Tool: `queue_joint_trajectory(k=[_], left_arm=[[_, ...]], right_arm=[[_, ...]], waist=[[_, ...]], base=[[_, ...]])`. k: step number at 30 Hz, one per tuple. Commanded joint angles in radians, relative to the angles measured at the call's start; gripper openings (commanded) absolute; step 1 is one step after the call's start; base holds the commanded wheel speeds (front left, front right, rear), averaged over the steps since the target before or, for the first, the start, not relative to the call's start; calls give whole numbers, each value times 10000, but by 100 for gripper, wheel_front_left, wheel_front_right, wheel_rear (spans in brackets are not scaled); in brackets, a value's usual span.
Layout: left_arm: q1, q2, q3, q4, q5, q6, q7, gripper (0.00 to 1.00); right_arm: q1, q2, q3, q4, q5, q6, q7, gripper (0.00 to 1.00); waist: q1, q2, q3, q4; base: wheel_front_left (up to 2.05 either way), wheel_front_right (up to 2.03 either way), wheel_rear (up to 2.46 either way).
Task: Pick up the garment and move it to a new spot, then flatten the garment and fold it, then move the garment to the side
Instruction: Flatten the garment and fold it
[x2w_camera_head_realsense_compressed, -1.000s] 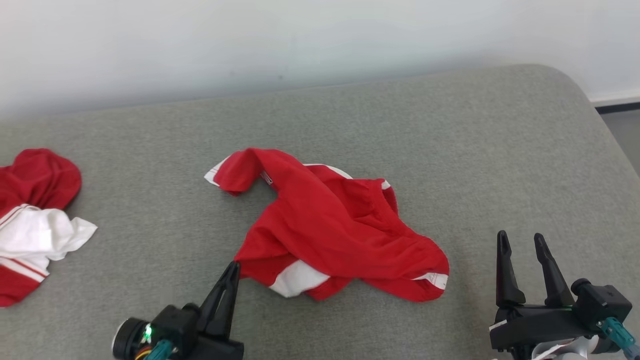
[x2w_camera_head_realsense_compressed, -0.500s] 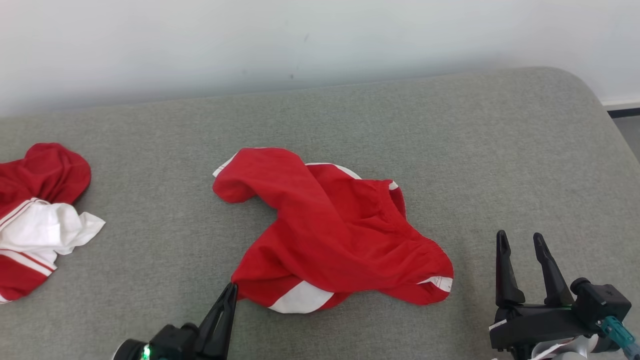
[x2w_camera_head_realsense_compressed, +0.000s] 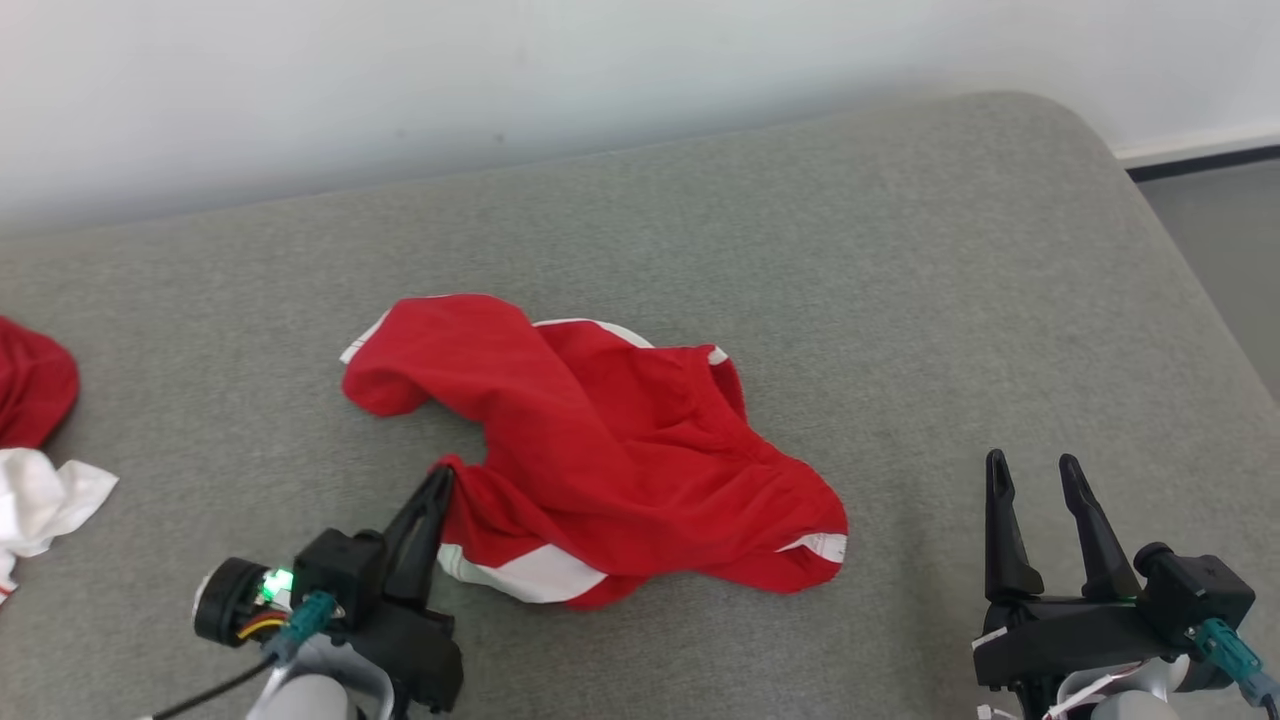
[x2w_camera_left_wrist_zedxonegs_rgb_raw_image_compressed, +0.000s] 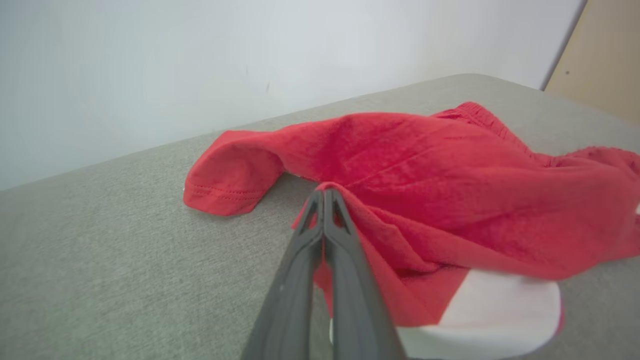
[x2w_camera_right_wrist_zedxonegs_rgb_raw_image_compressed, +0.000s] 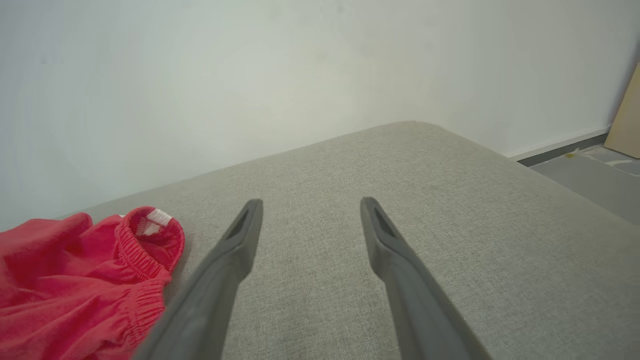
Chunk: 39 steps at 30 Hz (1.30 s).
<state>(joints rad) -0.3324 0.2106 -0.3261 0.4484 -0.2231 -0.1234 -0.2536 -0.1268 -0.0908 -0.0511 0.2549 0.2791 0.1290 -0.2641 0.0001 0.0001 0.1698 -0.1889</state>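
The red garment (x2w_camera_head_realsense_compressed: 600, 440) sat crumpled roughly mid-way across the grey cushion (x2w_camera_head_realsense_compressed: 900, 250), closer to the near edge than the far one by the wall (x2w_camera_head_realsense_compressed: 600, 60). It was bunched up enough that its real shape was hard to read. White trim poked out at the far side, and a white panel was mostly tucked under the near fold. In the right wrist view an elastic-looking gathered band showed on the garment (x2w_camera_right_wrist_zedxonegs_rgb_raw_image_compressed: 75, 270).

The left pincer (x2w_camera_head_realsense_compressed: 437, 480) was pressed fully together on the garment's near-left edge. In its own wrist view the left pincer (x2w_camera_left_wrist_zedxonegs_rgb_raw_image_compressed: 324, 192) had red cloth (x2w_camera_left_wrist_zedxonegs_rgb_raw_image_compressed: 450, 175) draped over the tip and down one side, so how much fabric was actually pinched couldn't be made out.

The right pincer (x2w_camera_head_realsense_compressed: 1032, 465) sat near the cushion's near-right corner, fingers spread wide with nothing between them, well apart from the garment. From its wrist cam the right pincer (x2w_camera_right_wrist_zedxonegs_rgb_raw_image_compressed: 311, 202) had just bare cushion ahead.

Another red-and-white heap (x2w_camera_head_realsense_compressed: 35, 470) lay at the left edge, cut off by the frame.
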Motion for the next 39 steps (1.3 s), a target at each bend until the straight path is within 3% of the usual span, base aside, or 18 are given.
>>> queue_joint_trajectory(k=[1, 10, 11, 12, 13, 29, 39], left_arm=[[-263, 85, 17, 315, -61, -26, -57, 0], [-742, 120, -81, 1266, -266, -73, -118, 0], [-756, 106, -55, 1221, -275, -75, -123, 33], [-736, 67, -42, 1180, -288, -77, -124, 74], [-688, 49, 2, 1117, -302, -77, -125, 100], [1803, -64, 1226, -1303, -143, 339, -113, 100], [2714, -764, 2190, -2504, -27, 608, -114, 100]], right_arm=[[-106, -3, -40, 31, 27, 36, -14, 100], [-27, 68, -139, 60, -5, 36, -13, 100], [4, 76, -162, 57, -15, 36, -13, 100], [23, 84, -214, 64, -13, 36, -13, 100], [29, 91, -218, 64, -15, 36, -13, 100], [194, 66, -238, -15, -20, 36, -13, 100], [365, -210, 368, 11, 111, 36, -13, 100]], waist=[[-1, -1, 180, -359], [-1, -1, 170, -530], [-1, -1, 157, -486], [-1, -1, 141, -414], [-1, -1, 127, -352], [-1, -1, -67, 626], [-1, -1, -67, 872]], base=[[0, 0, 0], [0, 0, 0], [0, 0, 0], [0, 0, 0], [0, 0, 0], [0, 0, 0], [0, 0, 0]])
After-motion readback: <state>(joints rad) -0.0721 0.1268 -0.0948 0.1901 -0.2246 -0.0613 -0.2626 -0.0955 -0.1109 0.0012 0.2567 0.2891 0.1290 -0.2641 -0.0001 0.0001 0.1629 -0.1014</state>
